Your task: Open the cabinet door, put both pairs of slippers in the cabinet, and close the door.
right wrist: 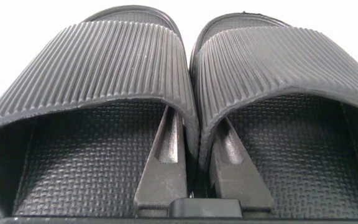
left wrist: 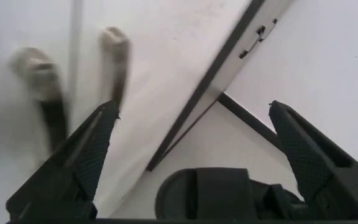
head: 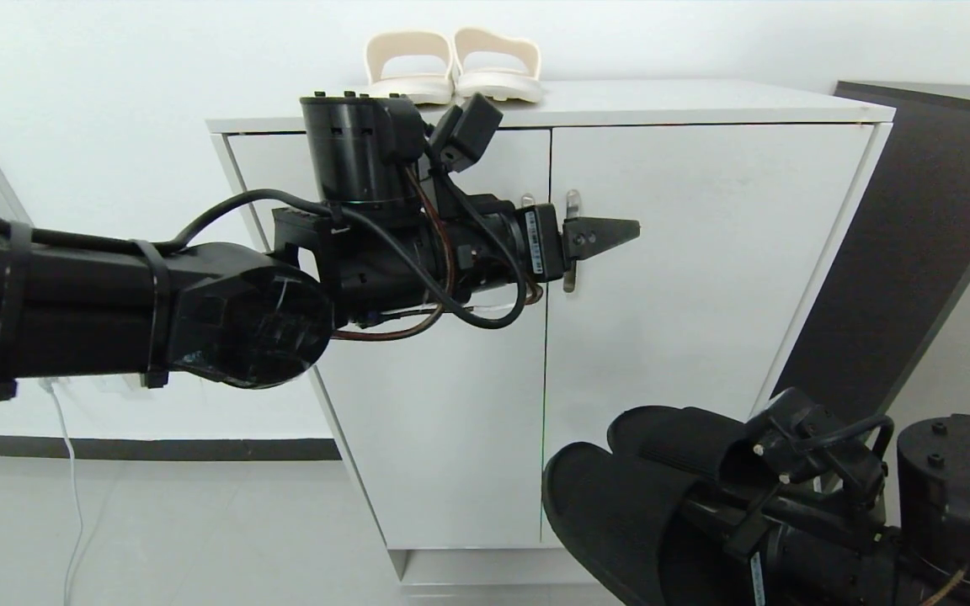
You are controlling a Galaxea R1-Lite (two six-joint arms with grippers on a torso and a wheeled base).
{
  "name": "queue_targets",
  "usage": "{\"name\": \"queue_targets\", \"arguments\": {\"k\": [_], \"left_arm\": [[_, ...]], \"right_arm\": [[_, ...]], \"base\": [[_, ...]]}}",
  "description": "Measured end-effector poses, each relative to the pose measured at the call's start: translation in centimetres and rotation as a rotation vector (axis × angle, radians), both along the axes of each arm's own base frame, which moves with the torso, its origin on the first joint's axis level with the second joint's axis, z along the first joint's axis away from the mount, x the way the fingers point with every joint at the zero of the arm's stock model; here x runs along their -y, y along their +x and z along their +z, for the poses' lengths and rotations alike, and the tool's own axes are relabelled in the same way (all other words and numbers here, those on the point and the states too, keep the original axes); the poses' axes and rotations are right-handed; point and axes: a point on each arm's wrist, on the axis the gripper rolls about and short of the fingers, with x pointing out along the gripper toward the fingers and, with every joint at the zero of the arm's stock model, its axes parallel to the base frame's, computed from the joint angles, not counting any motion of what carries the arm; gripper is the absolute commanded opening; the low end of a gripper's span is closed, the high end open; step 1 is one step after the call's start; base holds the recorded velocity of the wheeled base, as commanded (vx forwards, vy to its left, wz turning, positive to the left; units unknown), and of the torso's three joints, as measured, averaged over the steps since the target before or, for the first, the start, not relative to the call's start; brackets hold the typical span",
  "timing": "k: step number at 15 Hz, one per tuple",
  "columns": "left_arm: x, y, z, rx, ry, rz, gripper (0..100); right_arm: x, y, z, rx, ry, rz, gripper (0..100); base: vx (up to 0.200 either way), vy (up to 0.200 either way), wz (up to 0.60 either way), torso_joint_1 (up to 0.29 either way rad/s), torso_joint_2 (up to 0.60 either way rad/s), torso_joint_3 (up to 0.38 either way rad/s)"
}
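The left arm is stretched out level across the closed cabinet, the left gripper held with jaws spread wide at the door handles, while the black slippers are pinched together by the right gripper down low, cream slippers resting on top.

A plain white wall ran behind everything, evenly lit and without hard shadows. Along its foot on the left lay a dark grey skirting strip, and below that a pale, glossy grey floor that caught a soft sheen. A thin white cable hung down the wall on the far left and trailed to the floor. A white two-door cabinet stood against the wall (its doors shut, flush with each other). To its right rose a dark grey wall panel.
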Motion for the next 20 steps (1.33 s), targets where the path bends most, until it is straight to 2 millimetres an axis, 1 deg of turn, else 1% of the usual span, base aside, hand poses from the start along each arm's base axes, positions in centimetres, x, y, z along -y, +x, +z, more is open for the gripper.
{"name": "queue_targets", "arguments": {"k": [2, 5, 11, 12, 15, 17, 20], "left_arm": [[-0.5, 0.4, 0.0, -0.001, 0.0, 0.015, 100], [-0.6, 0.9, -0.2, -0.003, 0.002, 0.023, 100], [0.6, 2.6, -0.7, -0.016, 0.007, 0.024, 100], [0.8, 2.8, -0.8, -0.017, 0.007, 0.026, 0], [0.9, 3.2, -1.3, -0.032, 0.011, 0.035, 0], [0.8, 3.0, -1.4, -0.054, 0.006, 0.036, 0], [0.5, 1.7, -1.2, -0.067, 0.005, 0.021, 0]], "right_arm": [[0.0, 0.0, 0.0, 0.005, -0.003, 0.0, 0], [0.0, 0.0, 0.1, 0.01, -0.004, 0.004, 0], [0.0, -0.1, 0.1, 0.011, -0.001, 0.008, 0], [0.0, -0.1, 0.1, 0.011, -0.001, 0.008, 0], [0.0, -0.1, 0.1, 0.01, -0.002, 0.009, 0], [0.1, -0.1, 0.0, 0.008, -0.004, 0.013, 0], [0.3, -0.7, 0.0, -0.021, 0.022, 0.116, 0]], "base": [[0.0, 0.0, 0.0, 0.0, 0.0, 0.0], [0.0, 0.0, 0.0, 0.0, 0.0, 0.0], [0.0, 0.0, 0.0, 0.0, 0.0, 0.0], [0.0, 0.0, 0.0, 0.0, 0.0, 0.0], [0.0, 0.0, 0.0, 0.0, 0.0, 0.0], [0.0, 0.0, 0.0, 0.0, 0.0, 0.0], [0.0, 0.0, 0.0, 0.0, 0.0, 0.0]]}}
